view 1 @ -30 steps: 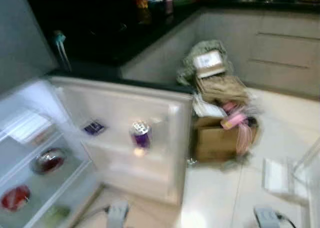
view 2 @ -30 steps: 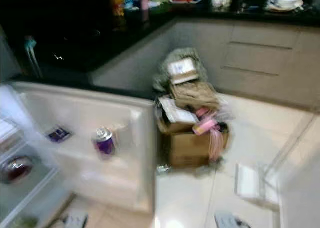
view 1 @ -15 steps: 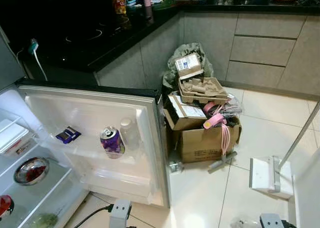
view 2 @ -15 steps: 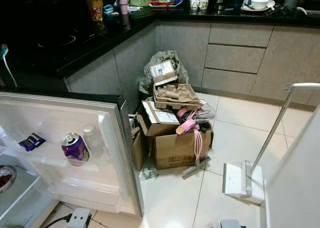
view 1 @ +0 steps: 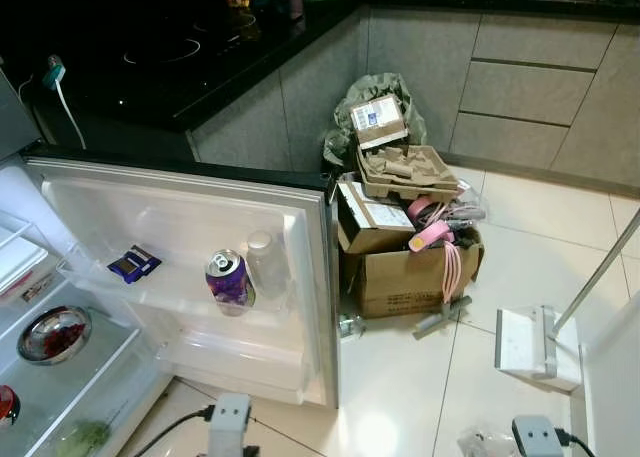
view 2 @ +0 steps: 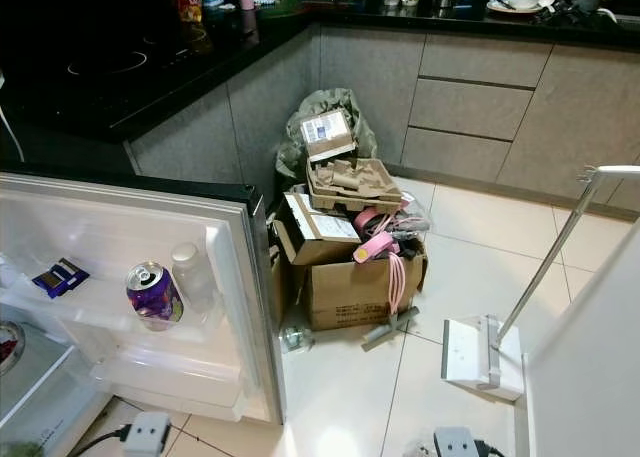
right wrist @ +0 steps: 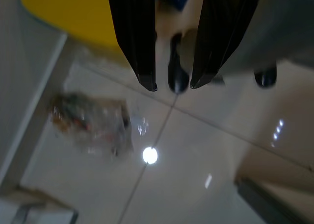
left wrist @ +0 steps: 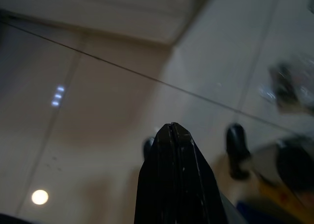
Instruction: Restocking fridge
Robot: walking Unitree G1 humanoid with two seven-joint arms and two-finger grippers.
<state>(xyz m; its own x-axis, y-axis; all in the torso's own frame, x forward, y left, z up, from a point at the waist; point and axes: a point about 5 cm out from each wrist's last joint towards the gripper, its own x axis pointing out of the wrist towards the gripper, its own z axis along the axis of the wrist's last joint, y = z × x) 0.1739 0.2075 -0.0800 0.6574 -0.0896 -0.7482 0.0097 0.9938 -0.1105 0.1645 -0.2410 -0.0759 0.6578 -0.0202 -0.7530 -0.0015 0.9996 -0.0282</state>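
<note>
Standing at the open fridge door (view 1: pixel 190 237), nothing in hand: left gripper (left wrist: pixel 172 131) fingers closed, right gripper (right wrist: pixel 171 82) fingers apart, both pointing floorward. Next move probably: fetch stock.

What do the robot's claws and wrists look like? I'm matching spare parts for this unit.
Left claw: two long glossy black fingers tapering to a narrow tip, faintly scratched. Right claw: two long flat black fingers tapering to narrow, pointed tips. Each wrist carries a grey boxy block with a black cable attached, left and right.
</note>
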